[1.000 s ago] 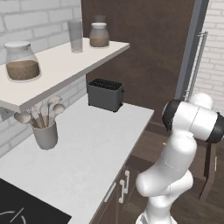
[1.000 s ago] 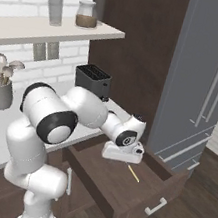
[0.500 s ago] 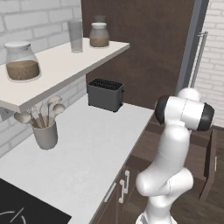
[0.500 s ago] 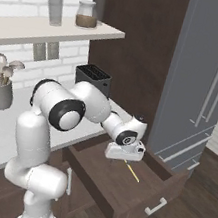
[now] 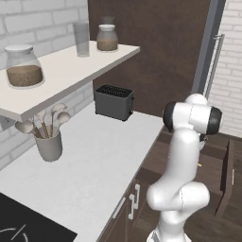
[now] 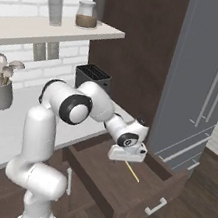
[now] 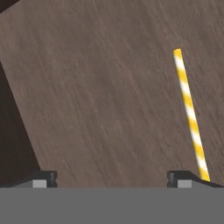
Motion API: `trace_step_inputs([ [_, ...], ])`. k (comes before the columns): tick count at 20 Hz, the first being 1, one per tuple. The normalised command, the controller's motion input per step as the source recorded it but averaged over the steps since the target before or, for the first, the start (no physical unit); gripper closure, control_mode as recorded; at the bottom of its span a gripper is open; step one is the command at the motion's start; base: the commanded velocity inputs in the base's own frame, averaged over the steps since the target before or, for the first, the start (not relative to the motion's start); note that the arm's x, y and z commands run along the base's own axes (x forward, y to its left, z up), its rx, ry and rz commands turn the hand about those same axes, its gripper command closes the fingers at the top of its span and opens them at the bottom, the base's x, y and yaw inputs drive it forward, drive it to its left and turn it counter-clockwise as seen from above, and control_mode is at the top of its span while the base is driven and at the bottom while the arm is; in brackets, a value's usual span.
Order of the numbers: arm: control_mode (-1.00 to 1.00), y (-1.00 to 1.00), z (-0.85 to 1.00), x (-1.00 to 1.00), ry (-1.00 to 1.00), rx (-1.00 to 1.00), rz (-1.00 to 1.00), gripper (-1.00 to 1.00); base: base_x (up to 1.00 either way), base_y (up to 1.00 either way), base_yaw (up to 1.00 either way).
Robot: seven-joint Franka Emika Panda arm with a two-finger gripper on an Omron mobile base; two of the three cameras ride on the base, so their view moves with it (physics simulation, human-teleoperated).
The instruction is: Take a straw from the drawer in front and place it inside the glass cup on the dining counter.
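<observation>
One straw [image 7: 189, 114] on drawer [image 6: 95, 172] floor, off-centre by one fingertip [image 7: 186, 179]; hand [image 6: 127, 154] released, wide; shift sideways to straddle before closing

Striped straw [image 7: 189, 109] on drawer [image 7: 96, 96] floor

Counted in the open drawer [image 6: 118, 184]: one straw [image 6: 132, 171], striped yellow and white. Seen on the shelf [image 5: 71, 71]: two lidded jars [image 5: 21, 66] with brown contents, plus two tall greyish tumblers [image 5: 82, 38]. Found on the white tabletop [image 5: 94, 160]: one black toaster [image 5: 113, 102] and one grey utensil holder [image 5: 49, 145], holding several spoons, exact number hard to tell. Noted beside the cabinets: one grey fridge [image 6: 207, 82] with two long vertical handles. Spotted at the tabletop's near corner: one black hob [image 5: 28, 227].
</observation>
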Motion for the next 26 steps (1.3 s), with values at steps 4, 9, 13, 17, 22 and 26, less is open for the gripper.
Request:
trace_step_inputs([
  [4,-1.00,-0.12,-0.26,0.11,-0.03,0.00,0.00,-1.00,0.00,0.00,0.00],
  [9,-1.00,-0.07,-0.34,0.11,0.00,-0.01,0.00,-1.00,0.00,0.00,0.00],
  [13,-1.00,-0.02,-0.26,0.09,0.00,0.00,0.00,-1.00,0.00,0.00,0.00],
  [17,-1.00,-0.16,-0.15,0.05,-0.04,0.00,0.00,-1.00,0.00,0.00,0.00],
  [22,-1.00,-0.26,-0.12,0.09,-0.05,0.00,0.00,-1.00,0.00,0.00,0.00],
  [26,-1.00,-0.13,-0.22,0.10,-0.05,0.00,0.00,-1.00,0.00,0.00,0.00],
])
